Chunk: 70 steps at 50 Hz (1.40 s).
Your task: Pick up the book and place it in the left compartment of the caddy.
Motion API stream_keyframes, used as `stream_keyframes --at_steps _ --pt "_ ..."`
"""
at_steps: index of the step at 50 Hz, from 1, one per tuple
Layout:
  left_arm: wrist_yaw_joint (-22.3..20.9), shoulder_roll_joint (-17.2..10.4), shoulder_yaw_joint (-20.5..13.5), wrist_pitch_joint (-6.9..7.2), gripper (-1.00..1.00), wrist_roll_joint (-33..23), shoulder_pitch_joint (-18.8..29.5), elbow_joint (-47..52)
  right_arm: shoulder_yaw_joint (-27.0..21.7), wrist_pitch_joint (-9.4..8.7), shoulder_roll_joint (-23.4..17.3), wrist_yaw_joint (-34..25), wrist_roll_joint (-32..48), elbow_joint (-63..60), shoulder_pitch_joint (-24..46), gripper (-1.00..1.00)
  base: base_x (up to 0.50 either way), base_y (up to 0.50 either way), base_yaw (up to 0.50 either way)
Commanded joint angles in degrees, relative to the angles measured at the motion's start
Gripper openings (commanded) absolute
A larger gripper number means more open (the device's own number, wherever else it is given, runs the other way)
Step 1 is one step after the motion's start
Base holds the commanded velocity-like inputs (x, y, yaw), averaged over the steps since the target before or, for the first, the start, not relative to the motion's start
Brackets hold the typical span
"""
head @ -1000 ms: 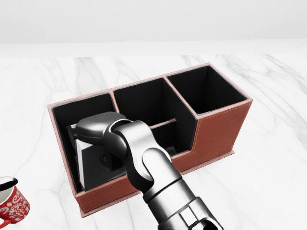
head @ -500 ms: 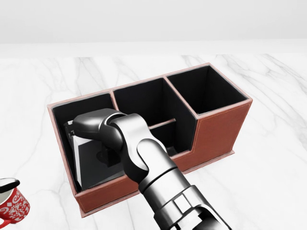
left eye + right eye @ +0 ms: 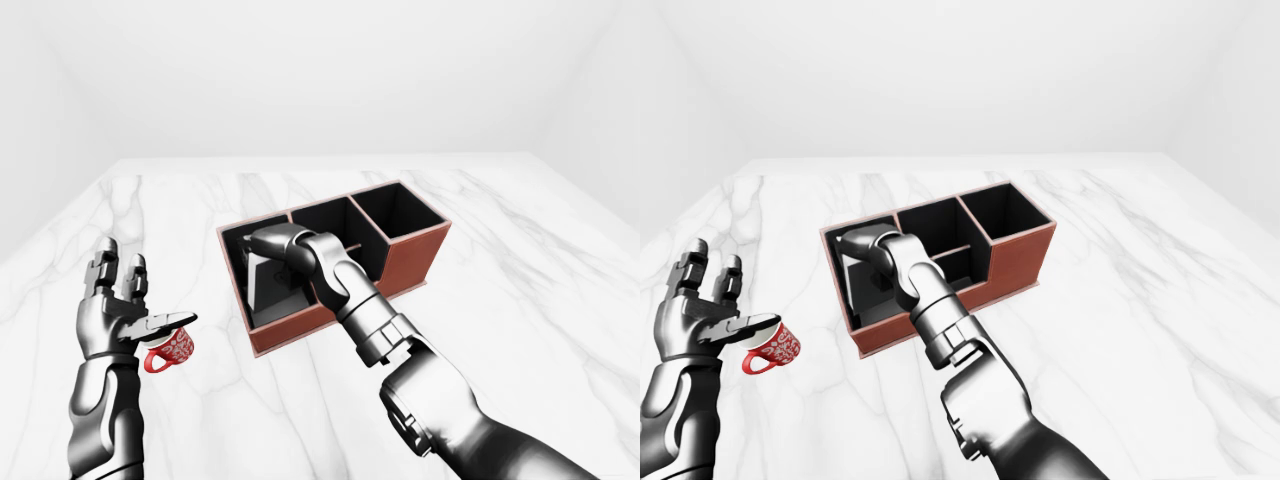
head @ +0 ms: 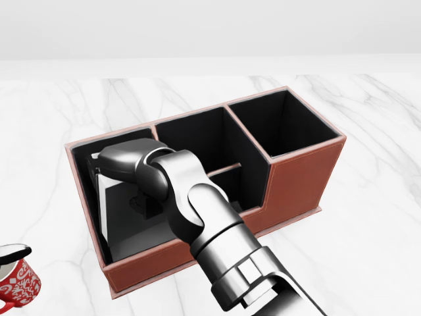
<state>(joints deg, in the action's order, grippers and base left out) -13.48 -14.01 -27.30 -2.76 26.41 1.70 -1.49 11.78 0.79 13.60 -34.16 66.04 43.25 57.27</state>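
A: Count it off for me. What sits on the marble table (image 4: 368, 217)?

B: One caddy (image 4: 299, 181), reddish-brown outside and black inside, and one red mug (image 4: 16, 280) with white patterning at the lower left of the head view. One book (image 4: 128, 214), dark grey, and that is inside the caddy.

A: How many compartments does the caddy have?

B: Three along its length. The middle one has a low crossbar across it. The middle and the right one hold nothing that I can see.

A: And the left one?

B: The book stands in it, roughly upright and leaning a little, its flat grey face turned toward the camera. The right hand (image 4: 131, 172) is reached down into that same compartment, over the top of the book.

A: Is that hand clamped on the book?

B: I cannot tell. The wrist and forearm cover the fingers in all three views; a dark part shows against the book's face, possibly a finger, but the grip itself is hidden.

A: The other hand?

B: The left hand (image 3: 112, 310) is raised at the left of the left-eye view, fingers spread apart and holding nothing, with the mug just beside its thumb in that view.
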Motion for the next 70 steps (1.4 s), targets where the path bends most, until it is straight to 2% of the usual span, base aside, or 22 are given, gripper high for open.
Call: stream_keyframes --at_steps 1,22,40,54,70 --pt "-0.3 0.2 0.2 -0.53 1.0 0.0 -0.1 -0.4 -0.6 0.96 0.2 4.1 -0.7 1.5 0.0 -1.0 0.0 0.0 0.0" --pt "-1.2 0.3 0.0 -2.24 1.0 0.7 -0.5 -2.4 -0.6 2.89 0.3 11.0 0.2 6.8 -0.5 -1.0 0.0 0.0 0.0" --pt "-1.5 0.3 0.4 -2.24 1.0 1.1 -0.5 -3.4 -0.5 4.21 0.3 15.1 0.2 11.9 0.2 -1.0 0.0 0.0 0.0" --pt "-2.0 0.5 0.5 -2.24 1.0 1.3 -0.7 -4.1 -0.6 4.21 0.4 18.7 0.2 17.5 1.0 -1.0 0.0 0.0 0.0" --pt "-2.3 0.6 0.4 -2.24 1.0 1.7 -1.0 -4.8 -0.5 4.21 0.8 20.2 0.4 19.4 0.9 -1.0 0.0 0.0 0.0"
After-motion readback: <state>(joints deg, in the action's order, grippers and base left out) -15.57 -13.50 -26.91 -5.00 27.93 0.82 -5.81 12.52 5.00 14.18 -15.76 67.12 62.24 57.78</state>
